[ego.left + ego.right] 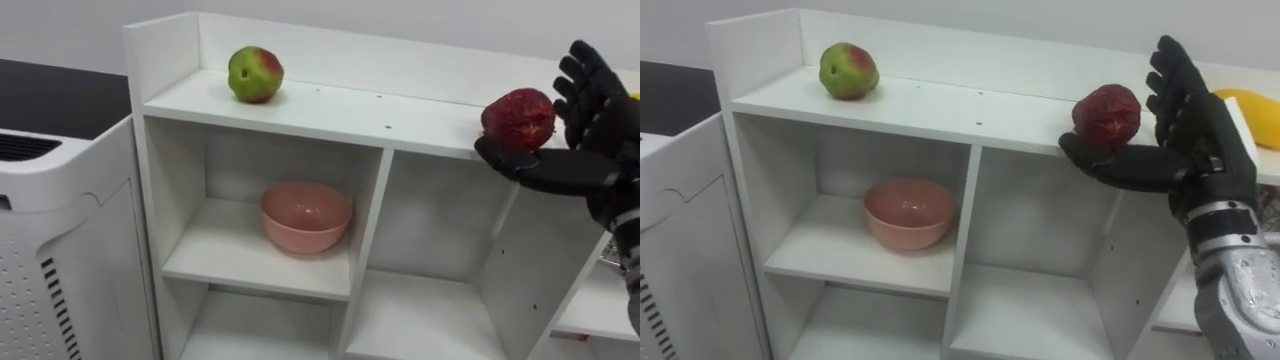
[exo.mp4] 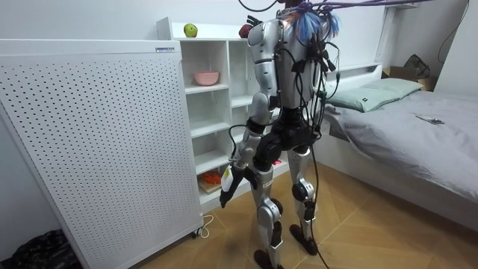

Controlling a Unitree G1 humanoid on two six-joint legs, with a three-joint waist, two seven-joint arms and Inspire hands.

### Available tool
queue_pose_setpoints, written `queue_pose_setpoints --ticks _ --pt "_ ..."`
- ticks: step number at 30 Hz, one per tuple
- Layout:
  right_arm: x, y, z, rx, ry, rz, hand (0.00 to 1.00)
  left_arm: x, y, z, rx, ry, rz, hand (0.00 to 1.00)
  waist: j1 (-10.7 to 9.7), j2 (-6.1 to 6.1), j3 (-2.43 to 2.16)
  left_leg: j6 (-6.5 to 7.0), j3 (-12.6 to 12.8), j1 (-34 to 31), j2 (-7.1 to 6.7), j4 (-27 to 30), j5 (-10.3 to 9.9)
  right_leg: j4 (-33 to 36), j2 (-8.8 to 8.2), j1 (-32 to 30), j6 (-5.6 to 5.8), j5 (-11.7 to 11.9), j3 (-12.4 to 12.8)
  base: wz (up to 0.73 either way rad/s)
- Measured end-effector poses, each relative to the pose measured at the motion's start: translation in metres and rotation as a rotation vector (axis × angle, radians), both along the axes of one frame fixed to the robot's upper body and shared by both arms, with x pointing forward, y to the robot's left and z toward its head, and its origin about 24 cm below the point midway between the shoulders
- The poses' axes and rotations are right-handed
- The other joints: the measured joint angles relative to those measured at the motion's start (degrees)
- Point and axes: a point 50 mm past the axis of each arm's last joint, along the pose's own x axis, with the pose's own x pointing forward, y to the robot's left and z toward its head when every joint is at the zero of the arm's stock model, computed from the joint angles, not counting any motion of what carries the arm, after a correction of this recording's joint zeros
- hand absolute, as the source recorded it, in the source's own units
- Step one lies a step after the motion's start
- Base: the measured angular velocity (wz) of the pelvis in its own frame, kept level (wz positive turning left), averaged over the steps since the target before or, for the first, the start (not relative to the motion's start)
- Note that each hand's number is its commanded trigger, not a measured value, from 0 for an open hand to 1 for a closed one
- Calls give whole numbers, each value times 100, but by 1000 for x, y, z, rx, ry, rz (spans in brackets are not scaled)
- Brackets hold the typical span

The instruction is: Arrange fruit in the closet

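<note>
Fruit (image 1: 1106,115), dark red, sits by the open right hand (image 1: 1170,160) at the closet's (image 1: 940,105) top edge; a yellow fruit (image 1: 1252,108) shows half hidden behind. We cannot read the left hand's (image 2: 226,187) grip.

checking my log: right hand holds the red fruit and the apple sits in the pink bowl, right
No. The apple sits on top of the shelf, not in the bowl, as the left eye view shows. The right hand does not hold the red fruit.
</note>
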Motion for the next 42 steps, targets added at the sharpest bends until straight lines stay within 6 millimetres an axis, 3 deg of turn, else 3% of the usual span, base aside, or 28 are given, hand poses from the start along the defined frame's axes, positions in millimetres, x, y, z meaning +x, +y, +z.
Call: queue_pose_setpoints --ticks 10,19,28,30,34,37,42 --pt "3 0 -8 19 38 56 100 2 10 3 28 -4 -8 0 -23 -88 -21 0 -2 -1 0 50 -1 5 -6 44 0 0 -14 0" --pt "3 1 -8 42 35 69 100 5 10 3 28 -10 -11 0 -15 -75 -19 -1 -1 -3 0 83 -1 8 -6 60 -5 3 -10 0" --pt "4 6 -8 37 32 87 100 8 8 3 27 -10 -33 0 -9 18 -69 -1 31 0 1 109 -1 9 -7 50 -11 7 24 -1" --pt "4 17 -7 46 31 145 100 7 8 3 28 -8 -34 0 3 59 -87 -1 77 -17 7 106 -1 19 -7 -14 -23 14 53 -12" --pt "1 33 -4 56 32 253 100 11 9 3 27 -16 -30 0 -20 105 -70 -1 82 -19 7 109 -1 20 -6 -20 -30 21 65 -2" --pt "-9 49 2 76 -3 377 100 11 9 4 30 -11 -49 0 -4 133 -76 -1 69 -41 7 109 -1 21 -6 -33 -30 22 61 0" --pt "-25 73 -7 64 27 574 100 6 9 3 31 4 -45 0 16 162 -65 -1 70 -34 7 108 -1 17 -5 -32 -30 22 68 0"
